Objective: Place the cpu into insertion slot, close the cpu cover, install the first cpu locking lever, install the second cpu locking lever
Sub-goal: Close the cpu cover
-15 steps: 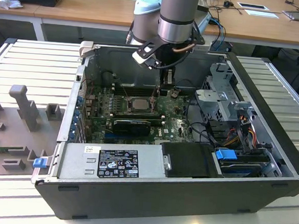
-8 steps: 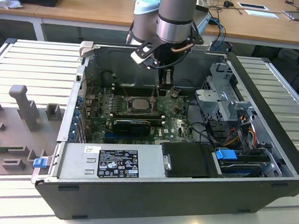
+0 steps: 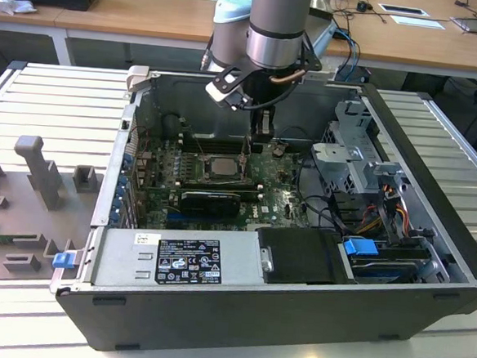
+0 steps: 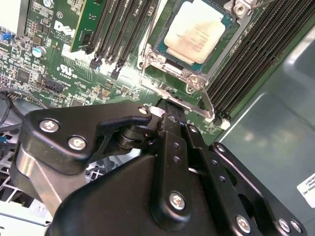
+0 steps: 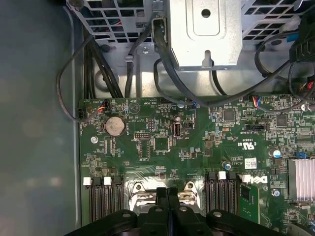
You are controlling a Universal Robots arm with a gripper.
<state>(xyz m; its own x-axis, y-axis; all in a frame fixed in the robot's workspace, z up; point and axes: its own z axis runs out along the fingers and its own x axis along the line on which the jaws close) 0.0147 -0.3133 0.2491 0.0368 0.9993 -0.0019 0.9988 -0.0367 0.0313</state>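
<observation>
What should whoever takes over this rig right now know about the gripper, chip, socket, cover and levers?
Gripper: fingers shut together, tip at the socket edge, right by a thin lever rod; contact unclear.
Chip: seated in the socket.
Cover: still raised, not flat around the chip.
Done: chip placed.
Left: closing the cover, both levers; whether either is latched cannot be told.

The small flat silvery-grey square cpu [image 4: 194, 29] lay in the square metal-rimmed insertion slot [image 4: 150, 61] on the green circuit board [image 5: 197, 142], inside the open dark metal computer case [image 3: 237, 310]. Long black memory slots [image 4: 246, 64] flanked the slot. The black gripper [image 4: 167, 109] stood just beside the slot, toward the exterior view's right.
</observation>
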